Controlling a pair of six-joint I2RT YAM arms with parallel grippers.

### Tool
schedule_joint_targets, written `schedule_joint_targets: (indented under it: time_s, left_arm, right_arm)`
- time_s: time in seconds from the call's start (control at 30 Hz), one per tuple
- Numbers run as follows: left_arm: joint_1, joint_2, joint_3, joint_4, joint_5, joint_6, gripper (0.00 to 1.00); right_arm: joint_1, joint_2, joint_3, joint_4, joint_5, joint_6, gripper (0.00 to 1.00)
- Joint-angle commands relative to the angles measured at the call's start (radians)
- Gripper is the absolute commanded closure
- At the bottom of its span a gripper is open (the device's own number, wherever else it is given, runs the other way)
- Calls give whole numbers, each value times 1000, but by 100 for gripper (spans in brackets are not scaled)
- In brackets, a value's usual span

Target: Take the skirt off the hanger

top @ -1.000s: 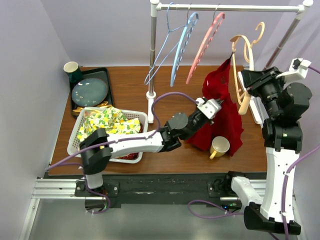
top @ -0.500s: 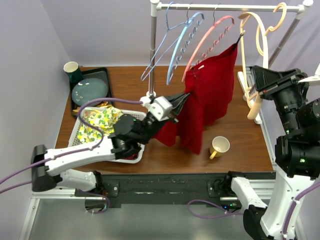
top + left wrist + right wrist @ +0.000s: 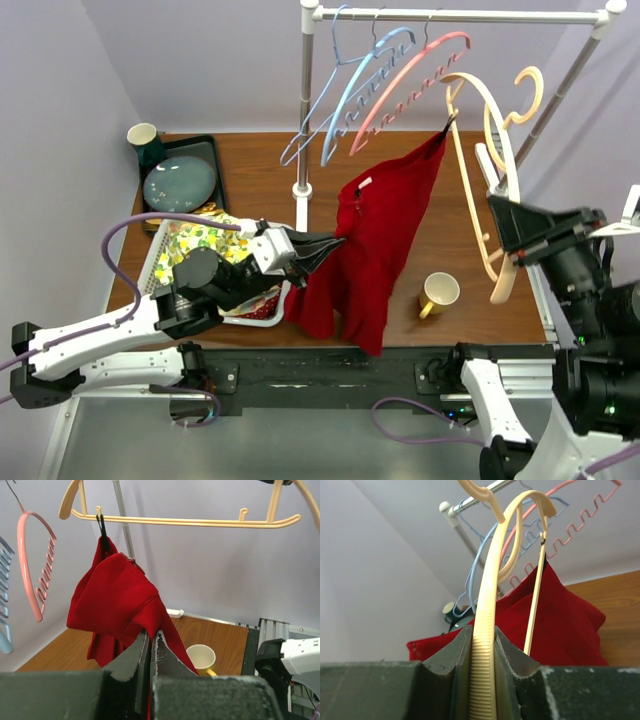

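A red skirt (image 3: 375, 240) hangs by one black clip from a cream plastic hanger (image 3: 490, 150), held up off the rail. My left gripper (image 3: 328, 247) is shut on the skirt's lower left part and pulls it leftward; in the left wrist view the cloth (image 3: 117, 602) runs up from the fingers (image 3: 167, 662) to the clip (image 3: 101, 526) on the hanger (image 3: 185, 521). My right gripper (image 3: 503, 235) is shut on the hanger's arm (image 3: 487, 645), at the right, above the table. The skirt (image 3: 560, 627) shows behind it.
A yellow mug (image 3: 438, 293) stands on the wooden table (image 3: 250, 180) to the right of the skirt. A white basket (image 3: 150, 262) with patterned cloth sits at the left, a dark tray (image 3: 215, 160) with a plate and a cup behind it. Blue (image 3: 345, 95) and pink (image 3: 410, 80) hangers hang on the rail (image 3: 450, 15).
My left gripper has pulled the skirt left towards the basket. My right gripper has risen, moving the hanger; the skirt now hangs from one clip.
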Motion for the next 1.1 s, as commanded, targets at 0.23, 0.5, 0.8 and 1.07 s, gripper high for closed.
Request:
schedule_joint_targets:
  time_s: [0.23,0.5,0.8,1.07]
  left_arm:
    - [-3,35,47,-154,-21,-10,30]
    - [-3,156,190,-126,-176,102,17]
    - [-3,315,269,-74,-360,178,15]
    - [-3,326,208,61,-306,232,14]
  right_arm:
    - [36,-128,-289,254,-270,68,100]
    - [97,-177,-269,269,-287,78,100]
    - [162,-220,-178,159,-207,57,100]
    - [182,-245,-175,161,-217,63,100]
